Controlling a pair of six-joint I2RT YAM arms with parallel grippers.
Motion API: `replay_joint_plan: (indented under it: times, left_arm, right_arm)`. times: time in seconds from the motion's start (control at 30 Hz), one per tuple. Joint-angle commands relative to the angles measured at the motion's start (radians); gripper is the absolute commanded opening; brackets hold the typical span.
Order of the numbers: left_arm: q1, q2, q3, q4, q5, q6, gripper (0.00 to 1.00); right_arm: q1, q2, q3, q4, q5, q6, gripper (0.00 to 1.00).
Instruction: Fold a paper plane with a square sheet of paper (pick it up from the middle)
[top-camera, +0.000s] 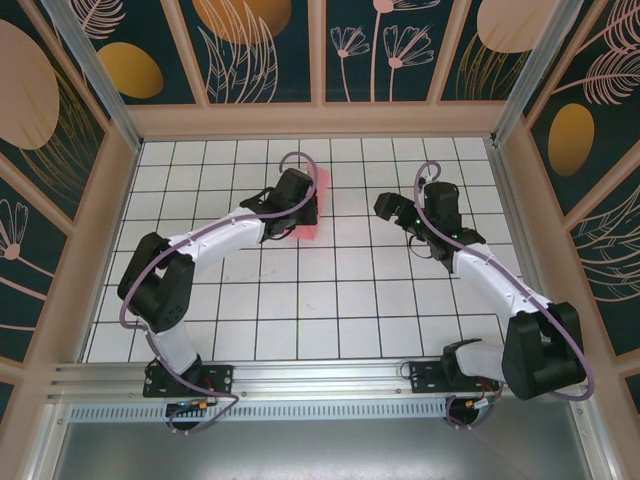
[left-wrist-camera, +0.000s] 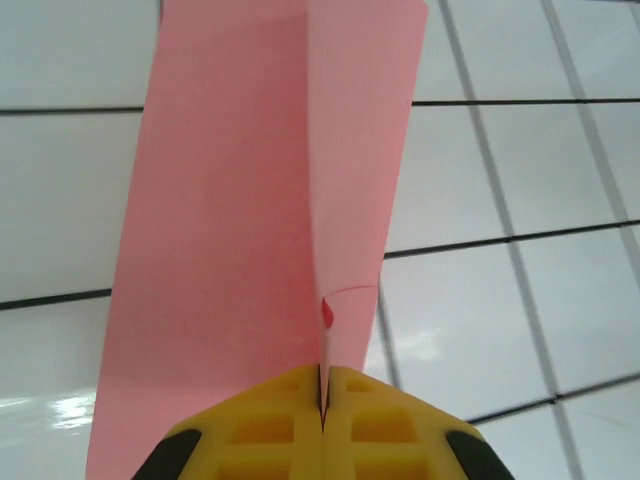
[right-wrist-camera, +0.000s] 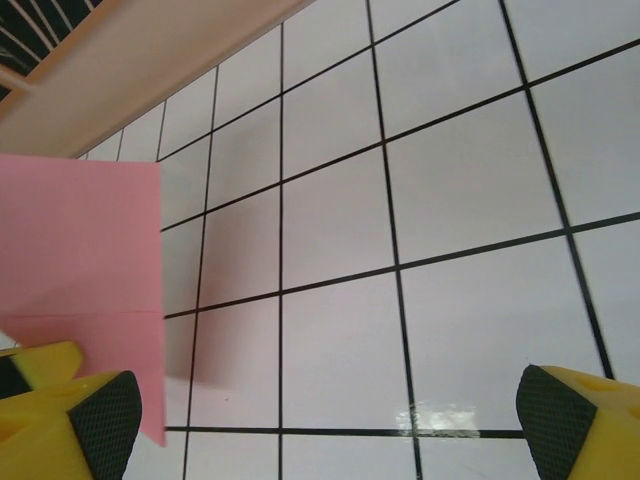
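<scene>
Item: square sheet of paper (left-wrist-camera: 250, 220), creased. We find it pinched in the closed jaws of the left gripper (left-wrist-camera: 322, 400), apparently lifted off the table (right-wrist-camera: 450, 200). Jaws of the right gripper (right-wrist-camera: 330, 420): wide apart, empty, beside its edge. Risk: one narrow pinch; sheet may sag, twist or tear.

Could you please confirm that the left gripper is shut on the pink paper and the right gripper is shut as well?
Not quite: the right gripper is open, its jaws standing wide apart, as the right wrist view shows. The left gripper is indeed shut on the pink paper.
</scene>
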Motion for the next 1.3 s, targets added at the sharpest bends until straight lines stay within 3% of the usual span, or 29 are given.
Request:
replay_joint_plan:
  times: [0.0,0.17,0.37,0.63,0.87,1.17,1.27]
  left_arm:
    - [-0.046,0.069,0.080,-0.229,-0.372,0.086,0.03]
    - [-0.089,0.219,0.206,-0.383,-0.623,0.096,0.03]
    - [-0.137,0.352,0.280,-0.435,-0.664,0.078,0.05]
    - [-0.179,0.389,0.253,-0.365,-0.537,0.063,0.11]
    - [-0.180,0.345,0.199,-0.261,-0.420,0.076,0.30]
    - [-0.178,0.076,0.019,0.060,-0.061,0.041,0.56]
    - [-0.176,-0.008,-0.038,0.133,-0.011,0.026,0.66]
  right_arm:
    - [-0.021,-0.019,-0.011,-0.057,0.053,-0.031,0.99]
    - [-0.064,-0.021,-0.017,-0.103,0.047,-0.029,0.99]
    - [-0.103,-0.023,-0.026,-0.118,0.029,-0.010,0.99]
    - [-0.129,-0.024,-0.036,-0.121,0.018,0.006,0.99]
    - [-0.133,-0.018,-0.029,-0.125,0.000,0.016,0.99]
    - [-0.129,0.029,0.019,-0.114,-0.101,0.051,0.96]
    - [-0.110,0.055,0.029,-0.091,-0.132,0.073,0.94]
